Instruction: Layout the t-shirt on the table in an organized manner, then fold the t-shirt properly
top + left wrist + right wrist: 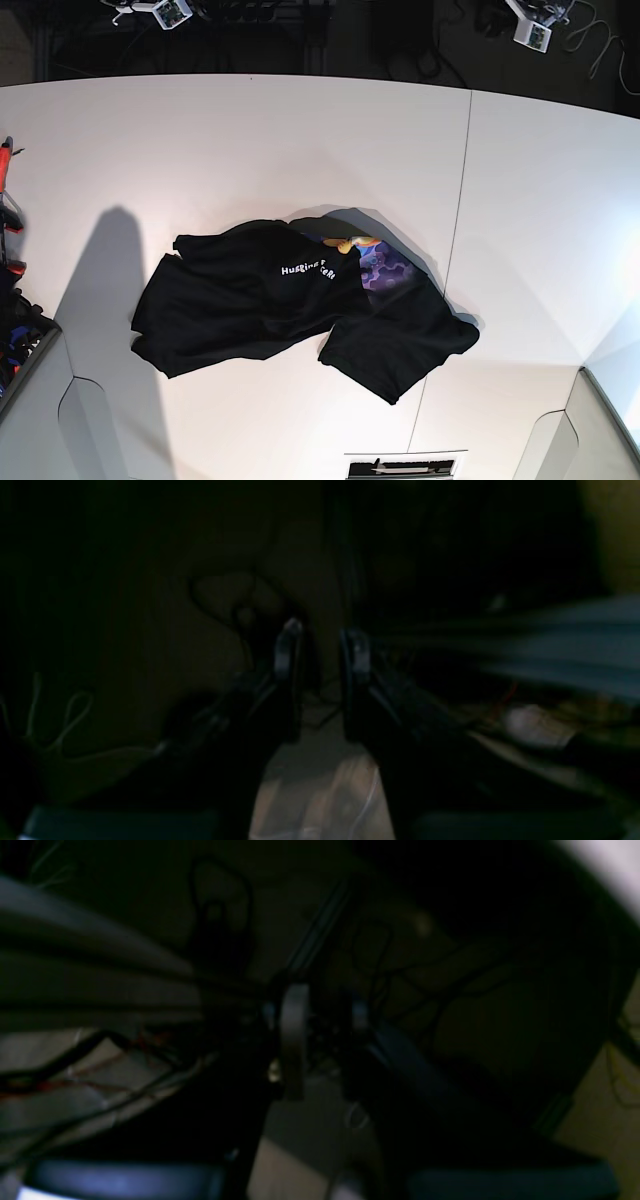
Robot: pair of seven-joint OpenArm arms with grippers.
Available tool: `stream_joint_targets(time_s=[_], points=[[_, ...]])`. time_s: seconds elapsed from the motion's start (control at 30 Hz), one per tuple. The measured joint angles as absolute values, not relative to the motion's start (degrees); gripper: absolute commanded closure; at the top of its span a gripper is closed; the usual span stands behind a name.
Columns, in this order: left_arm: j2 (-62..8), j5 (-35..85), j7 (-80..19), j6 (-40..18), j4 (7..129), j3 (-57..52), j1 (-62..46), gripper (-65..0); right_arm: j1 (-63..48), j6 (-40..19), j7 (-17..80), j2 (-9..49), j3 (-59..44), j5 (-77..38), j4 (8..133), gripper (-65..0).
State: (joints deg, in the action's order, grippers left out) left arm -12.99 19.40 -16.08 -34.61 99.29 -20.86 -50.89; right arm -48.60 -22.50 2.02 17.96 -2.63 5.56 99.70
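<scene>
The black t-shirt (290, 300) lies crumpled a little below the middle of the white table (250, 140). Its white lettering and part of the orange and purple graphic (372, 262) face up, and one side is folded over the other. The ends of both arms show at the top edge of the base view. In the dim left wrist view my left gripper (321, 645) has its fingers apart with nothing between them. My right gripper (325, 1015) also stands with a gap between its fingers, holding nothing. Both wrist views look at a dark area with cables, not at the shirt.
A thin dark seam (455, 230) runs down the table right of the shirt. Red and black gear (8, 210) sits at the left edge. The near corners are cut out (40, 400). A slotted panel (405, 466) lies at the front edge.
</scene>
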Motion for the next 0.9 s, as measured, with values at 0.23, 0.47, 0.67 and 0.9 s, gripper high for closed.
stream_joint_targets(time_s=[0.23,0.47,0.67,0.9], points=[[-14.7,33.2,-21.9,-35.0,112.8,-31.6,-51.0,-29.1,-42.2,-22.5,1.8,18.0,-6.9,-1.2,107.4,-19.1],[-21.8,33.9,-21.7,-34.5,114.7,-27.3,-42.0,-30.6,-26.2,-22.9,7.4,17.5,-7.1,-6.4,106.6,-27.2],[-24.6,28.8,-21.9,-27.7,108.9,-14.4,-29.8,-30.6,-13.3,-22.7,7.8,15.4,-7.2,-6.5,99.8,-27.2],[-24.8,26.4,-21.6,-27.6,93.8,-1.7,-13.1,-32.6,-2.5,-16.5,7.9,8.4,-7.3,-3.1,87.0,-27.2]])
